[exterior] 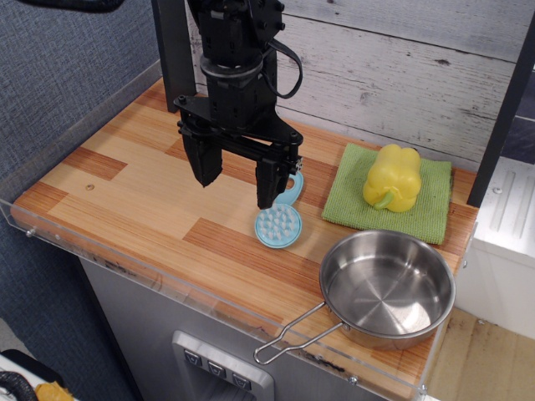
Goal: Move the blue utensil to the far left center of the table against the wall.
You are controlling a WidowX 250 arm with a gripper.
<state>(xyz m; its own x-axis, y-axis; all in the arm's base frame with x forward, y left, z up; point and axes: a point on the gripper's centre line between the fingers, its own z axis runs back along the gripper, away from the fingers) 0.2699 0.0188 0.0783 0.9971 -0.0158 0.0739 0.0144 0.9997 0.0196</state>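
The blue utensil lies flat on the wooden table, round nubbed head toward the front, ring-loop handle pointing back toward the plank wall. My gripper hangs just left of it and slightly above the tabletop, jaws open and empty. The right finger stands next to the utensil's handle and partly hides it; the left finger is well to the left. The blue-grey fabric wall runs along the table's left side.
A yellow bell pepper sits on a green cloth at the back right. A steel pan with a wire handle stands at the front right. Clear acrylic rails edge the table. A dark post stands behind the gripper.
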